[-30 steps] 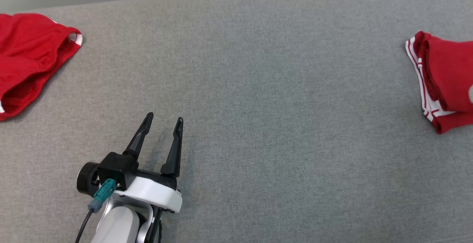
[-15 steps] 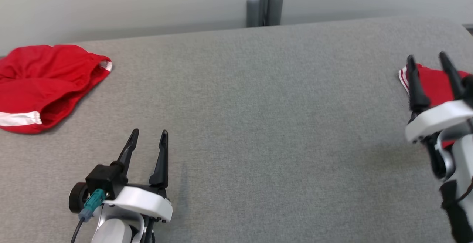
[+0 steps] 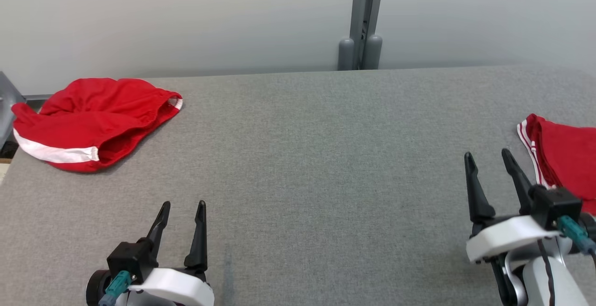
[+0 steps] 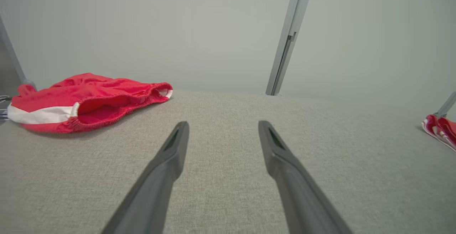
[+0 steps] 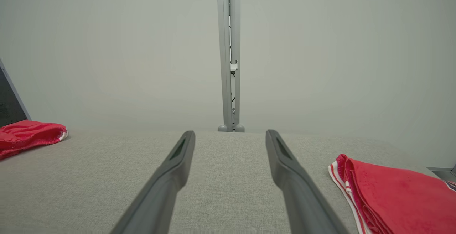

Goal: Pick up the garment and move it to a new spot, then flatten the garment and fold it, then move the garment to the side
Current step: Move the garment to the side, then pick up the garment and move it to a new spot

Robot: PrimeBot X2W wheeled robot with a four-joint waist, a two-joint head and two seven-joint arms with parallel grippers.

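Crumpled shorts [image 3: 93, 119] to be picked up
The left claw [image 3: 183, 203] and right claw [image 3: 486, 153] are spread, empty; the shorts' edge is best pinched.

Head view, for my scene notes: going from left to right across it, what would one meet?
crumpled red garment → left gripper → grey post → right gripper → folded red garment

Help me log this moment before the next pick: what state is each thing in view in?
Left red garment: crumpled, unfolded, lying loose.
Right red garment: folded, lying flat.
Left pincer: open, empty.
Right pincer: open, empty.
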